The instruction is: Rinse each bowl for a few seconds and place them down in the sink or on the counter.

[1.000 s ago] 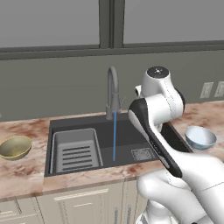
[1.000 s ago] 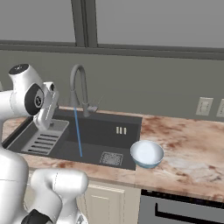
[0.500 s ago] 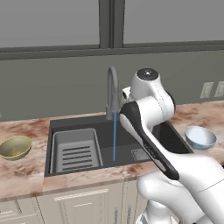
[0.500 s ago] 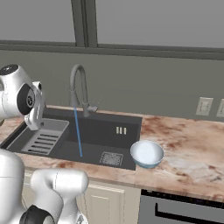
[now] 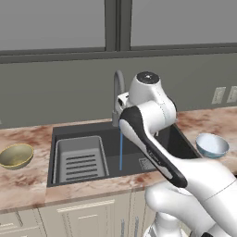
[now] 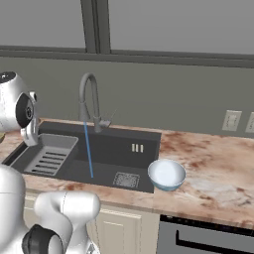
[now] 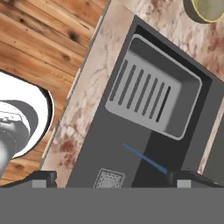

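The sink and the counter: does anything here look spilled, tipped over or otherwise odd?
Nothing is spilled or tipped. The faucet runs a thin blue stream into the sink with no bowl beneath it. The blue bowl and the gold bowl stand upright on the counter, one each side.

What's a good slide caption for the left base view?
Water runs from the faucet into the sink; olive-gold bowl and pale blue bowl wait on the counter.

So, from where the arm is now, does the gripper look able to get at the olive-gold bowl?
Probably yes. The olive-gold bowl sits alone on the counter left of the sink, open side up, nothing over it. The gripper is open above the main sink basin, with the bowl beyond the drying tray.
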You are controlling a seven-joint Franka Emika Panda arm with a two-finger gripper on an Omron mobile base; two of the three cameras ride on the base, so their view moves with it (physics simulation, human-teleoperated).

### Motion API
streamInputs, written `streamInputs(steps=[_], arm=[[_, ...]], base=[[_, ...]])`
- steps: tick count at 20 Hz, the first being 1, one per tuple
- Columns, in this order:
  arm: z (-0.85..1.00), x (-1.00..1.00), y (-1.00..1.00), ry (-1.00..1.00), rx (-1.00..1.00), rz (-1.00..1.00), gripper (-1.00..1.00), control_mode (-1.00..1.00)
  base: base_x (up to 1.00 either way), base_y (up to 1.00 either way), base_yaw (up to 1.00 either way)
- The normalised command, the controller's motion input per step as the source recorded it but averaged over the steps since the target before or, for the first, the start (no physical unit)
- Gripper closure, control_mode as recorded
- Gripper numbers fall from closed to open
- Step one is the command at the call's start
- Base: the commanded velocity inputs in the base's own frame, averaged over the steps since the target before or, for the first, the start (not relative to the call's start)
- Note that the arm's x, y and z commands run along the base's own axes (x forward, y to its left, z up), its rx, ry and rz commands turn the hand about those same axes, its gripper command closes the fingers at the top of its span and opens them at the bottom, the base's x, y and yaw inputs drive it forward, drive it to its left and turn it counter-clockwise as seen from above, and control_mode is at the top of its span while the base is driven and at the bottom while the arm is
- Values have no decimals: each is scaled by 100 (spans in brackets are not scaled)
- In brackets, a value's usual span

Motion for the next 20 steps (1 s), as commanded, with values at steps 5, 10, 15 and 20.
streamInputs(steps=[5, 10, 15, 20], arm=[[-1, 1, 27, 2, 10, 13, -100, -100], [-1, -1, 31, -1, 5, 12, -100, -100], [0, -1, 39, -3, 0, 6, -100, -100], [-1, 0, 35, -1, 1, 5, -100, -100]], base=[[0, 0, 0], [0, 0, 0], [0, 0, 0], [0, 0, 0]])
